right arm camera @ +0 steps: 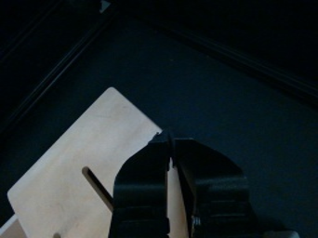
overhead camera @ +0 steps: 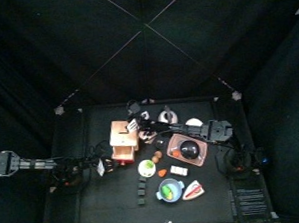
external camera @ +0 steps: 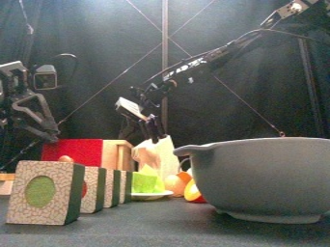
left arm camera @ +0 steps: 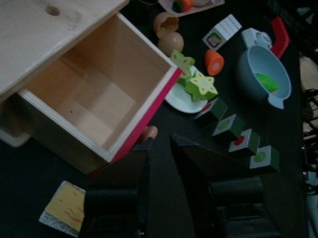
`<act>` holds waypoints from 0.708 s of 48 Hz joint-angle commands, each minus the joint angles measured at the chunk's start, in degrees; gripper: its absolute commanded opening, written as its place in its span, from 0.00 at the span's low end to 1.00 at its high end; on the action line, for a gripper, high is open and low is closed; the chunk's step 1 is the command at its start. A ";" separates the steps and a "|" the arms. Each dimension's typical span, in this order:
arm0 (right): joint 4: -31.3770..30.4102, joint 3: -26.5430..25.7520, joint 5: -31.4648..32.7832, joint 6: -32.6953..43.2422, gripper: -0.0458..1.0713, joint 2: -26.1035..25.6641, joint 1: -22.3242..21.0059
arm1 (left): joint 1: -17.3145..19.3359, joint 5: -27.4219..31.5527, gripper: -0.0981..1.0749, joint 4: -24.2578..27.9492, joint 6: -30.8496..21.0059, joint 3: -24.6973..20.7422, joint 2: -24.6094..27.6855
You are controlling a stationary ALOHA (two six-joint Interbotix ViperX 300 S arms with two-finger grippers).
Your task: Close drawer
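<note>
The light-wood cabinet stands near the middle of the table. Its drawer is pulled out and empty, a wooden box with a red front. In the front view the red front faces the camera, and from above the drawer points toward the front edge of the table. My left gripper hovers just in front of the drawer's red front, apart from it; it also shows in the top view. My right gripper is shut and empty above the cabinet's top panel, reaching in from the right.
A grey bowl stands near the front right. A row of green-faced wooden blocks stands front left. A white plate with green food lies beside the drawer. A brown tray lies right of the cabinet.
</note>
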 commanded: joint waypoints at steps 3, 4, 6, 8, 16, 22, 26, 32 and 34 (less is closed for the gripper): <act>0.00 -0.18 -0.35 -0.18 0.35 -1.41 -0.35 | 0.09 2.02 0.64 0.18 0.09 -1.14 1.58; 0.00 -0.09 -0.35 -0.18 0.35 -1.41 -0.44 | 0.18 2.20 0.64 0.18 0.09 -1.14 1.93; 0.00 -0.18 -0.35 -0.18 0.35 -1.41 -0.44 | 0.18 2.20 0.64 0.18 0.18 -1.41 2.81; 0.00 -0.18 -0.35 -0.18 0.35 -1.41 -0.44 | 0.35 2.20 0.64 0.26 0.26 -1.67 3.34; 0.00 0.44 -0.44 -0.18 0.35 -1.41 -0.62 | 2.02 2.11 0.64 1.85 0.09 -2.11 4.31; 0.18 0.44 -0.53 -0.18 0.35 -1.41 -0.62 | 3.78 2.02 0.64 2.46 0.09 -2.37 4.31; 0.26 0.53 -0.88 -0.18 0.35 -1.32 -0.62 | 5.19 1.58 0.64 3.69 0.09 -2.90 4.31; 0.53 0.53 -0.88 -0.18 0.35 -1.41 -0.62 | 7.47 0.35 0.64 5.19 0.09 -3.87 4.75; 0.62 0.53 -0.97 -0.18 0.35 -1.41 -0.53 | 8.17 0.00 0.64 5.62 0.18 -4.31 5.19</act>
